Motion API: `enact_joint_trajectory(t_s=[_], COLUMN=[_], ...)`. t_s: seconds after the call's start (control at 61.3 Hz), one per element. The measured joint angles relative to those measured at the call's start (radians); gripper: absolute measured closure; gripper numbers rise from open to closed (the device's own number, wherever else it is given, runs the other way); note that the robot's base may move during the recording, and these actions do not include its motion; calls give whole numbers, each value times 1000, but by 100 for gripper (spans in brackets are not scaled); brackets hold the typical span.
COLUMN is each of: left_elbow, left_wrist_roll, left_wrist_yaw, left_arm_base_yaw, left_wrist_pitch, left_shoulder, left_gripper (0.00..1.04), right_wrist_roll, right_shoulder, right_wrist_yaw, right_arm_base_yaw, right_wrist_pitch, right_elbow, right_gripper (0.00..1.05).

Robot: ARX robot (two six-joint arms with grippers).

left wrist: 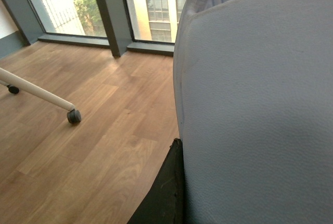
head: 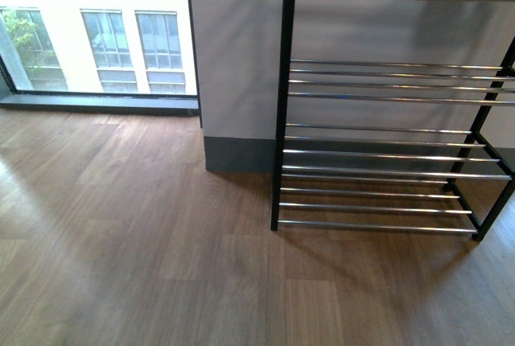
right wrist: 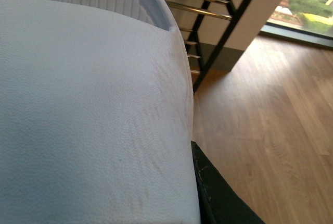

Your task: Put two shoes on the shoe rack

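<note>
Left wrist view: left hand (left wrist: pixel 166 198) clamped on left-hand shoe (left wrist: pixel 260 104), held clear above floor (left wrist: pixel 78 156). Right hand (right wrist: pixel 216 198) grips right-hand shoe (right wrist: pixel 88 104) close beside shoe rack (right wrist: pixel 231 26), likely ready for placing on bars.

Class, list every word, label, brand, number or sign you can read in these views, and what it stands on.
None readable. The shoe by the left wrist and the shoe by the right wrist show plain material; the shoe rack bears no label.
</note>
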Motion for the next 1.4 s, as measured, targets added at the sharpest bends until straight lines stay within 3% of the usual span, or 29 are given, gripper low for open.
enact_joint_trajectory(t_s=[1.403], left_elbow=[0], left_wrist_roll=[0], left_wrist_yaw=[-8], left_arm_base_yaw=[0], left_wrist_pitch=[0], left_shoulder=[-1], left_gripper=[103], right_wrist_roll=[1], right_shoulder=[1], right_wrist_yaw=[-9], right_arm_base_yaw=[4], right_wrist_pitch=[0], right_elbow=[0], right_gripper=[103])
